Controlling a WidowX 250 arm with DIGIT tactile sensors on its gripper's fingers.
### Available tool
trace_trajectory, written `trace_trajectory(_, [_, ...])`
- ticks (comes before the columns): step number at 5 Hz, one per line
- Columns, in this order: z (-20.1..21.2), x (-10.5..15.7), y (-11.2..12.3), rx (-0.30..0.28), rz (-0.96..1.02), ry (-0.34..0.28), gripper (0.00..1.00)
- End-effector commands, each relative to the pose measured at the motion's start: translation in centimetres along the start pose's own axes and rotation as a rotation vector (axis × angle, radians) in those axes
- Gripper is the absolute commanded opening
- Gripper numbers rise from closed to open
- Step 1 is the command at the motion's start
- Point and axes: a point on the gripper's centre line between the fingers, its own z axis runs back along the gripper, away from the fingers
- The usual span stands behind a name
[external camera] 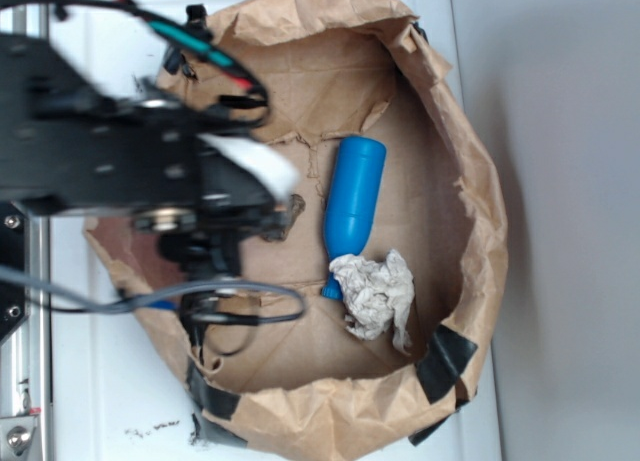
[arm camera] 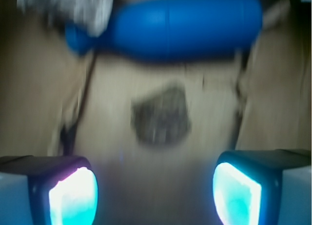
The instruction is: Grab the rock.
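Broadly, a crumpled brown paper bag [external camera: 470, 171], rolled down and taped into a shallow nest, corrals everything so nothing slides off, and the black arm [external camera: 100, 151] reaches in over its left side. On its floor lies a blue bottle [arm camera: 170, 25] with a white paper wad [external camera: 375, 293] at its neck, while the rock [arm camera: 160, 116], a small dark brown mottled lump, sits just short of the bottle. Lastly, the gripper [arm camera: 155, 191] hangs spread wide and empty, its fingertips [arm camera: 73, 195] flanking the rock but apart from it, apparently lined up to descend.
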Motion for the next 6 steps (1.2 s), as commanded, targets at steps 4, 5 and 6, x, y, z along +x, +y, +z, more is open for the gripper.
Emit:
trace_trajectory(4, [1.8,-3.9,-3.3,0.02,0.035,-0.066,1.0])
trace_trajectory(5, [1.5,-3.6,-3.7,0.025,0.05,-0.047,1.0])
trace_trajectory(6, [1.1,-3.1,-3.4,0.027,0.069,-0.028,1.0])
